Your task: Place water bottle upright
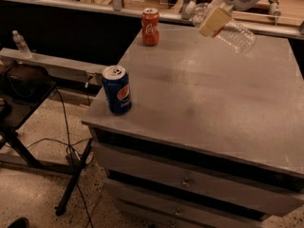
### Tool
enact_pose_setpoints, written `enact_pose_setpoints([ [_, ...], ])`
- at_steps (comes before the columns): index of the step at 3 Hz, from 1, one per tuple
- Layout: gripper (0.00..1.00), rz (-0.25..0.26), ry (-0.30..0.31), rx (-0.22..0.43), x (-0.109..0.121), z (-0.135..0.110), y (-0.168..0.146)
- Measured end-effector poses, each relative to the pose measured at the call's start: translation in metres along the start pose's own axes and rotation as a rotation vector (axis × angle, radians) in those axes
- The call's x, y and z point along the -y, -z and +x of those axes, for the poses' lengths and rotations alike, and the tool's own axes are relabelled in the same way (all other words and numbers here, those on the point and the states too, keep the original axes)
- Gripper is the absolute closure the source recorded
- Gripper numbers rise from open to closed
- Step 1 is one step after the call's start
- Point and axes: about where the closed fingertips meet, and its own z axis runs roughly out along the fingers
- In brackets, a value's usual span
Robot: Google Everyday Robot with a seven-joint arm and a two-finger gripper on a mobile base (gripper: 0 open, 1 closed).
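Note:
The water bottle is a clear ribbed plastic bottle with its white cap pointing up and to the left. It hangs tilted above the far right part of the grey table top. My gripper is at the top right of the view and is shut around the bottle's neck end. One cream-coloured finger crosses in front of the bottle. The label band is hidden behind the finger.
A red Coca-Cola can stands at the table's far left edge. A blue Pepsi can stands near the front left corner. A small dim bottle stands on a ledge at the left. A black stand and cables are on the floor at the left.

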Motion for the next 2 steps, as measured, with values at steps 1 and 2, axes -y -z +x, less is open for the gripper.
enact_pose_setpoints([
  [1,1.00,-0.045,-0.040,0.194,-0.004,0.010,0.027],
  [2,1.00,-0.105,-0.093,0.367,-0.009,0.012,0.044],
])
